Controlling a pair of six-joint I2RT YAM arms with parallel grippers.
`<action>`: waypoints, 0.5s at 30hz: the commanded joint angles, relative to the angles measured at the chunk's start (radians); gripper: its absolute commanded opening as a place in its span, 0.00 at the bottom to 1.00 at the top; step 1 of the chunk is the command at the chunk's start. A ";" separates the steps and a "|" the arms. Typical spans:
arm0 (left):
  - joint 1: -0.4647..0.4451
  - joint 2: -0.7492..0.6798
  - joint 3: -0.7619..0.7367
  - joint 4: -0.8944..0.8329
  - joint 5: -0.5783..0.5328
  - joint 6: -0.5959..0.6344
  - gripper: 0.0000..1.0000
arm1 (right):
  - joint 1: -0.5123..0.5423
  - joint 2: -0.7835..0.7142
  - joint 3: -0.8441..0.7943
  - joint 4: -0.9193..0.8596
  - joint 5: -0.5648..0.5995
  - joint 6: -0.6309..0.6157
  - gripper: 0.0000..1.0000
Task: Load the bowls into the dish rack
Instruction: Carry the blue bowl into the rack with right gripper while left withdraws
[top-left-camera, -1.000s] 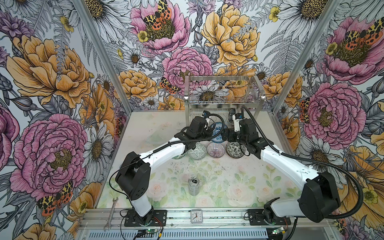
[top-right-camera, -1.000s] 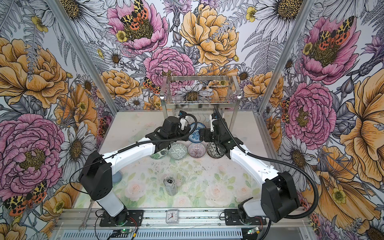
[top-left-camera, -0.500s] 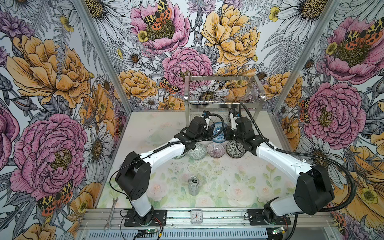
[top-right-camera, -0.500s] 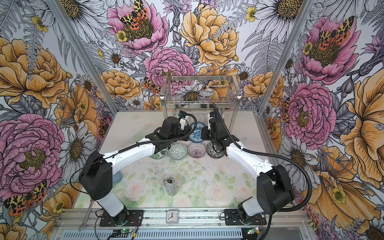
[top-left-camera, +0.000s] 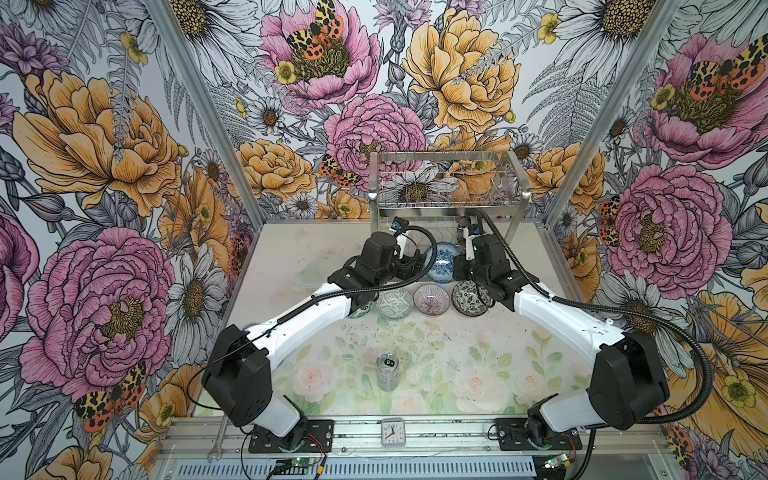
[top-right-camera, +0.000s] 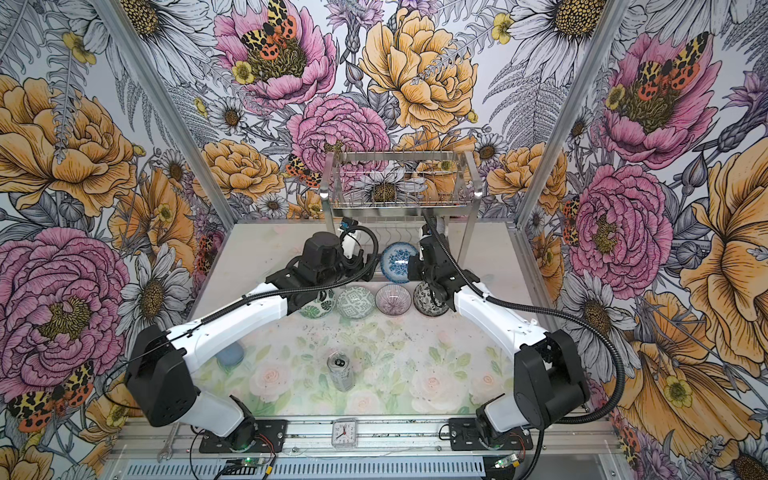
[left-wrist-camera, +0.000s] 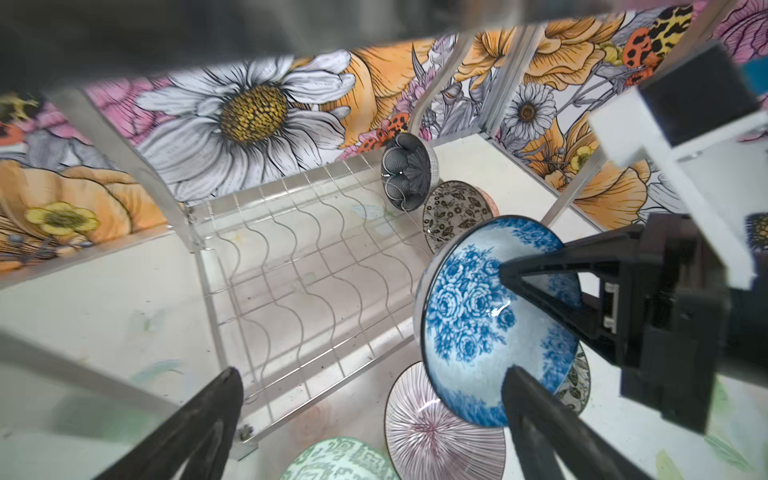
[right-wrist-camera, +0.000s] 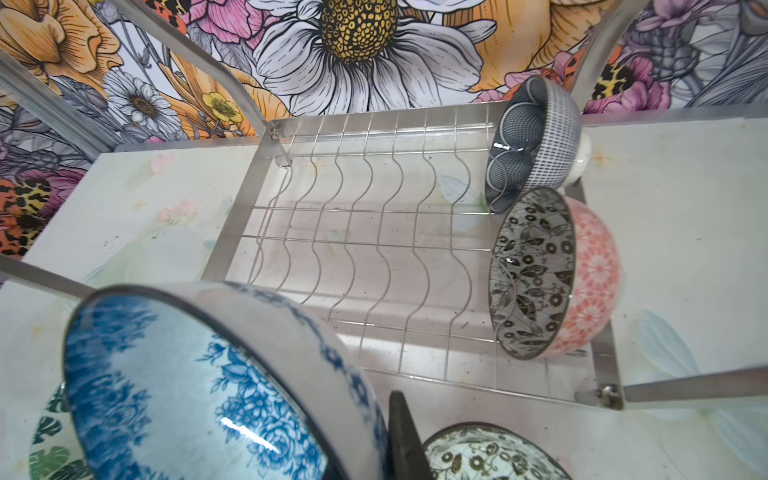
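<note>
R gripper (left-wrist-camera: 509, 276) is clamped on the rim of the blue floral bowl (left-wrist-camera: 469, 316), w/ one finger inside the bowl and the other behind its wall. The bowl hangs on edge, tilted, off the tabletop (top-left-camera: 457, 365), just in front of the dish rack's lower tier and not in a slot. In both top views the blue floral bowl (top-left-camera: 442, 262) (top-right-camera: 397, 262) sits btwn the two wrists, its inside toward the cam.

L gripper (left-wrist-camera: 372, 374) has its jaws wide apart and holds nothing. One finger is close by the blue bowl's lower edge; can't tell if they touch.

The dish rack (top-left-camera: 446, 204) stands at the back of the tabletop. Its lower tier of wavy wires (right-wrist-camera: 365, 232) carries 2 bowls on edge, side by side at one end: a dark grey bowl (right-wrist-camera: 528, 145) and a b/w floral bowl (right-wrist-camera: 536, 270) w/ a pink outside.

In front of the rack 4 bowls sit upright in a row:
- green leaf bowl (top-right-camera: 322, 303), partly under the L arm
- green geometric bowl (top-left-camera: 394, 303)
- purple lined bowl (top-left-camera: 431, 299)
- second b/w bowl (top-left-camera: 469, 297), partly under the R arm

A silver can (top-left-camera: 387, 370) stands upright nearer the front, well apart from the row. A small clock (top-left-camera: 392, 432) sits on the front rail, and a wrench (top-left-camera: 216, 440) lies near the front-left corner.
</note>
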 joint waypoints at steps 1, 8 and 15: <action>0.030 -0.063 -0.053 -0.058 -0.109 0.052 0.99 | 0.023 0.009 0.058 0.056 0.198 -0.075 0.00; 0.096 -0.140 -0.118 -0.096 -0.112 0.043 0.99 | 0.091 0.142 0.132 0.097 0.574 -0.175 0.00; 0.156 -0.184 -0.163 -0.101 -0.104 0.036 0.99 | 0.113 0.293 0.188 0.219 0.777 -0.331 0.00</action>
